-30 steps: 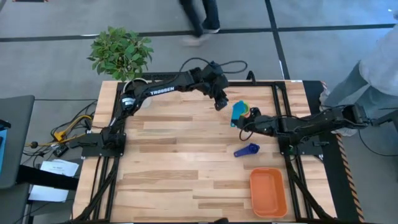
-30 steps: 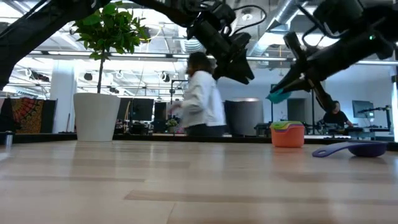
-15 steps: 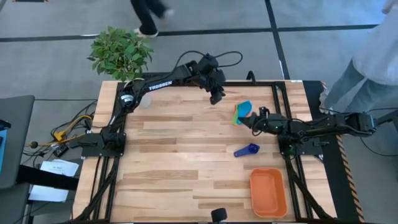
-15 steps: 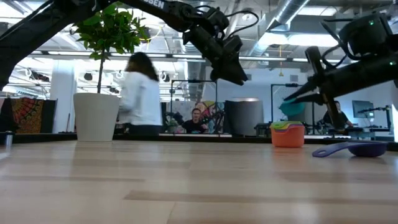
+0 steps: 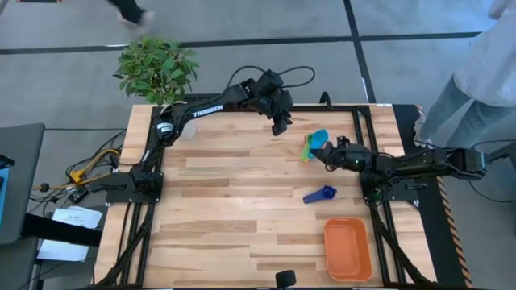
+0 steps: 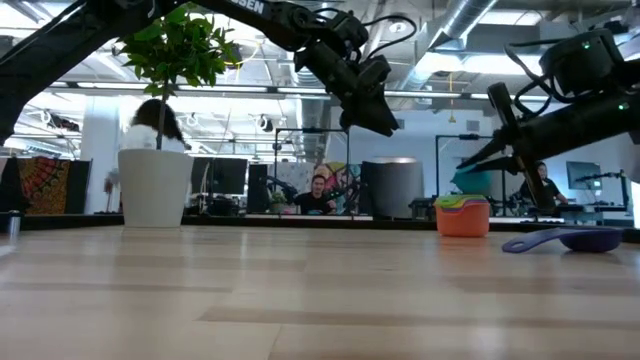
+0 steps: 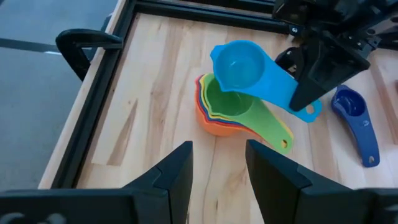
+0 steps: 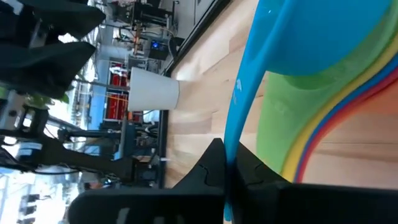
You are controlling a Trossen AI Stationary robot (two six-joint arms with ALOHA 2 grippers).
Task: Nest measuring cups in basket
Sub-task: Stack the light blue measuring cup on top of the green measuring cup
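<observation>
Light blue cup (image 7: 239, 65) handle clenched in right tool (image 5: 329, 152) over half-hidden nested stack (image 7: 219, 115); left tool (image 5: 279, 127) parted, empty.

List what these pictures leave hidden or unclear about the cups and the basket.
- Nested stack: left wrist view shows it only in part; the cup count cannot be told.
- Basket: seen only in the high view.
- Light blue cup: part of its handle is covered by the right end effector.
- Dark blue cup: low view hides its inside.

L tool (image 5: 280, 126) part open, raised; R tool (image 5: 329, 153) clamped.
</observation>
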